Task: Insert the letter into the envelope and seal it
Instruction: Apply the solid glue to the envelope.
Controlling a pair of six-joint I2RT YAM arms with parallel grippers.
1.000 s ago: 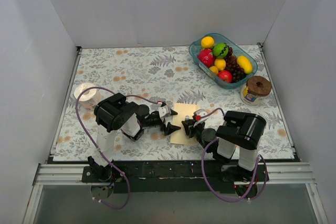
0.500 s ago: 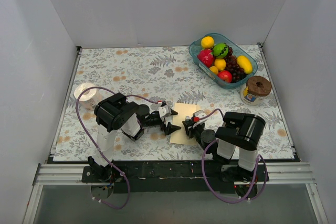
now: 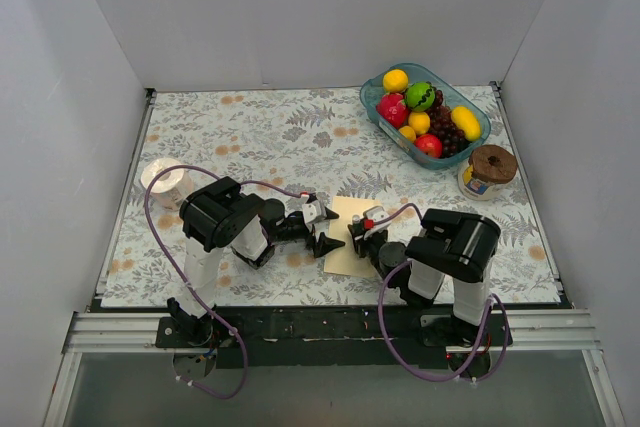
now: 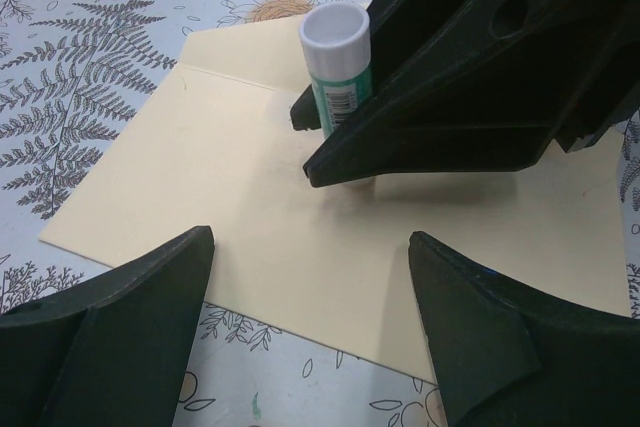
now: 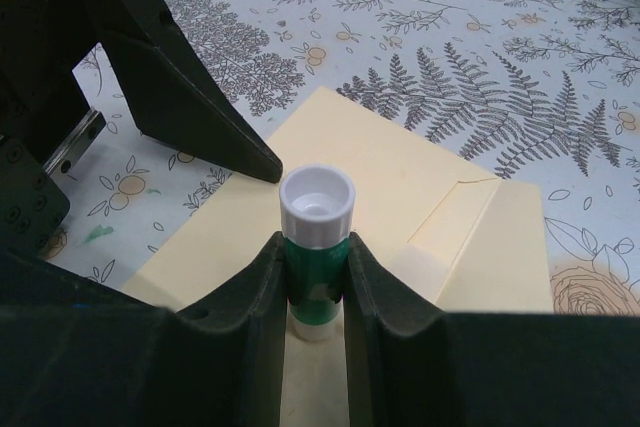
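The envelope (image 3: 347,217), pale cream-yellow, lies flat on the counter (image 3: 250,137) just below the middle of the overhead view, between the two arms. No salmon-peach letter shows in any view. My guess is that it is already inside the envelope, though the pictures cannot confirm it. A crease crosses the envelope (image 5: 400,187) near its right end in the right wrist view, and I cannot tell whether the flap is folded shut.

The right tool (image 5: 313,247) grips a glue stick (image 5: 317,237) upright at the lower centre of its own view, its fingers narrow around the green body. The white top points up and the lower end touches or nearly touches the paper. The left tool (image 4: 308,242) hangs with its fingers wide apart and holding nothing, low over the envelope's near edge at the bottom of the left wrist view. The glue stick (image 4: 338,67) stands at the upper centre of that view.

As I judge it, the insertion is done and sealing is under way. Gluing and pressing the flap down appear to be left.

The glue stick's green label has small print, too fine to read. At the upper right of the overhead view are a blue basket of fruit (image 3: 480,132) and a brown-lidded jar (image 3: 487,169), its label unreadable. A roll of white paper lies at the left.
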